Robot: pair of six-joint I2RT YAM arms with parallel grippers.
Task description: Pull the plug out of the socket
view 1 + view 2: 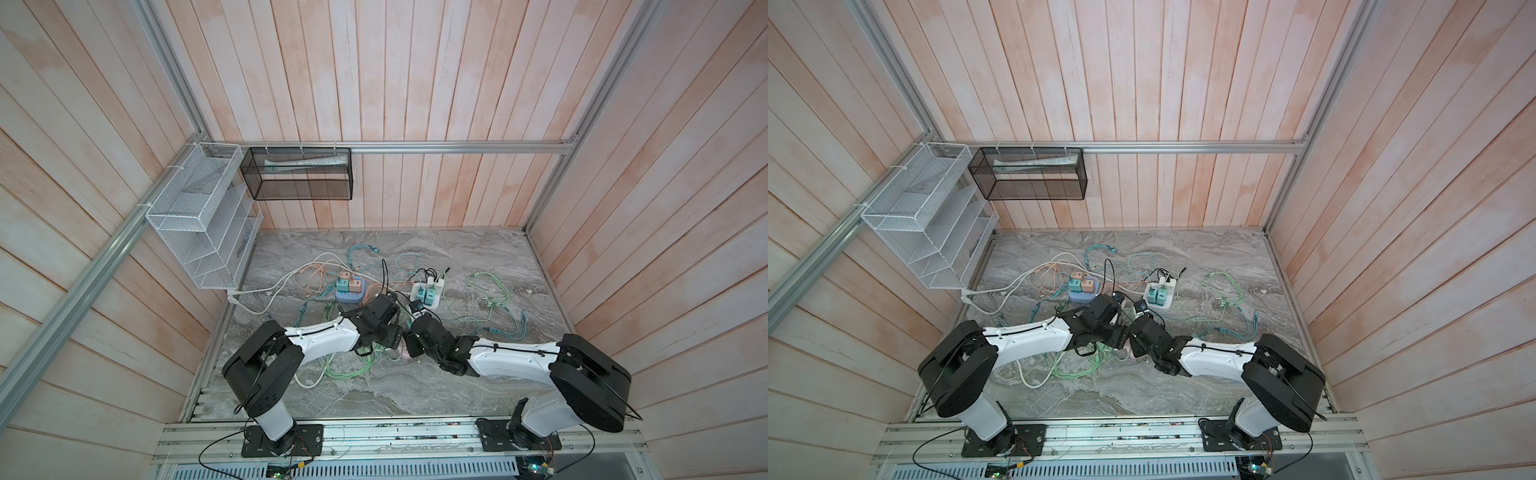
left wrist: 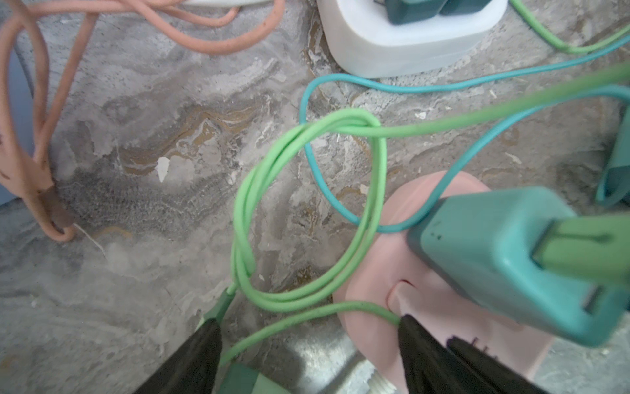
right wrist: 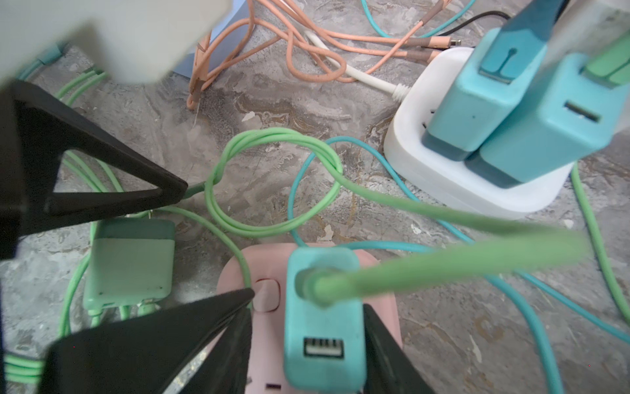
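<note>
The teal plug [image 3: 324,324] stands in the pink socket [image 2: 371,269], mid-surface [image 1: 415,386] near the front edge. The right end effector [image 3: 308,317] is spread either side of it, not pinching. The left end effector [image 2: 308,320] is spread, one finger on the socket. The plug looks light, stiff and smooth: grip its flat sides and pull straight.

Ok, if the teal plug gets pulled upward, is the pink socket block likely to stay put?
Probably not unaided: the pink socket block looks small and light, so it may lift with the teal plug. The left end effector seems to pin it with one finger, which should help. The floppy green cable likely adds little drag.
</note>
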